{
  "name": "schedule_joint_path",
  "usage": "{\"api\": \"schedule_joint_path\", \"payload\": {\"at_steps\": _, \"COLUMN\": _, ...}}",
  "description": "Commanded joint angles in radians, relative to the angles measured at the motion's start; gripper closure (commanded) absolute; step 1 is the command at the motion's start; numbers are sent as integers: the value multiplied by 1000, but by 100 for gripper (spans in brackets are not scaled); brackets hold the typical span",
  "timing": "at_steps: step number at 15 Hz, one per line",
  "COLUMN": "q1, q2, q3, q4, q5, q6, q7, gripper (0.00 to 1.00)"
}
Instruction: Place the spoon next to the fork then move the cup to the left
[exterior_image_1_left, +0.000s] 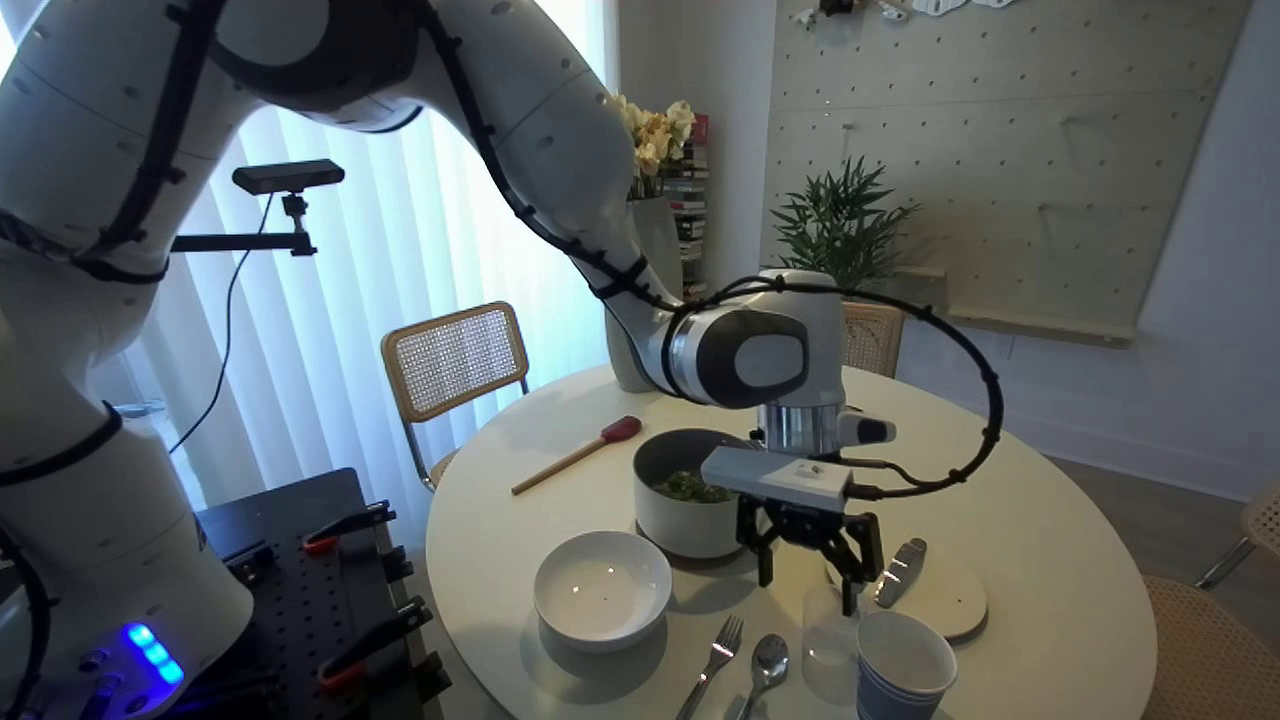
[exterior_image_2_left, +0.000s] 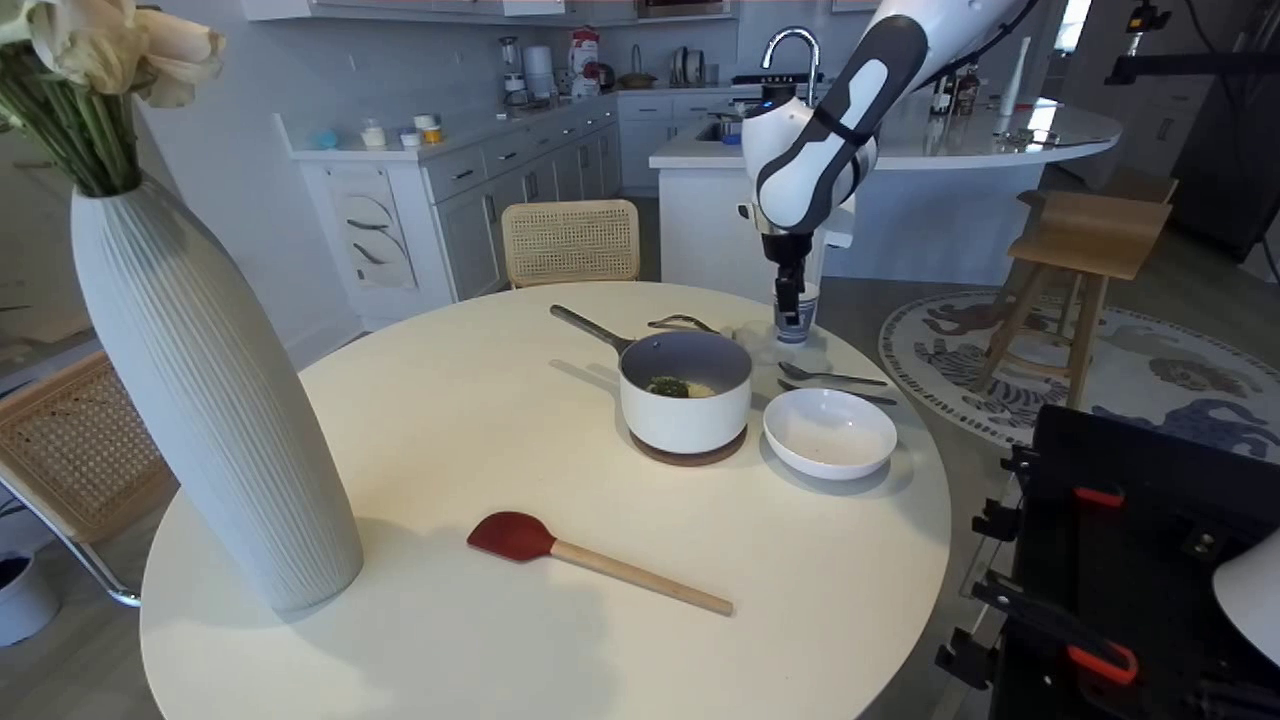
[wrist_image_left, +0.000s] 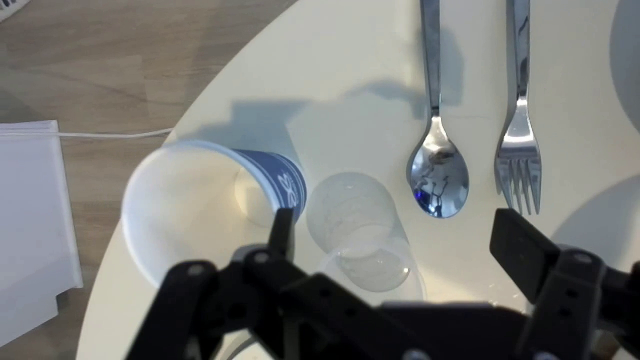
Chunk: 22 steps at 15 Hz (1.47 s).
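Steel spoon (wrist_image_left: 440, 175) lies beside the fork (wrist_image_left: 520, 135), ahead of my empty, wide-spread gripper (wrist_image_left: 397, 227); clear cup (wrist_image_left: 372, 257) shows btwn its jaws in wrist view, paper cup (wrist_image_left: 212, 205) nr one side. Off-ctr descent by me could tip either cup.

Bright blinds (exterior_image_1_left: 420, 230), cane-backed chair (exterior_image_1_left: 455, 360), white cabinets (exterior_image_2_left: 465, 235), round patterned rug (exterior_image_2_left: 1130, 365)

Shiny metal spoon (wrist_image_left: 439, 150) and fork (wrist_image_left: 521, 130), wooden spatula handle (exterior_image_2_left: 640, 576).
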Motion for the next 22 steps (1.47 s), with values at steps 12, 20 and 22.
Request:
{"api": "schedule_joint_path", "payload": {"at_steps": 12, "q1": -132, "q2": 19, "q3": 62, "q4": 33, "q5": 128, "q6": 75, "q7": -104, "gripper": 0}}
{"api": "schedule_joint_path", "payload": {"at_steps": 20, "q1": -139, "q2": 86, "q3": 80, "q4": 108, "q5": 137, "q6": 108, "q7": -111, "gripper": 0}}
{"api": "schedule_joint_path", "payload": {"at_steps": 22, "q1": -140, "q2": 106, "q3": 83, "q4": 137, "q5": 139, "q6": 101, "q7": -110, "gripper": 0}}
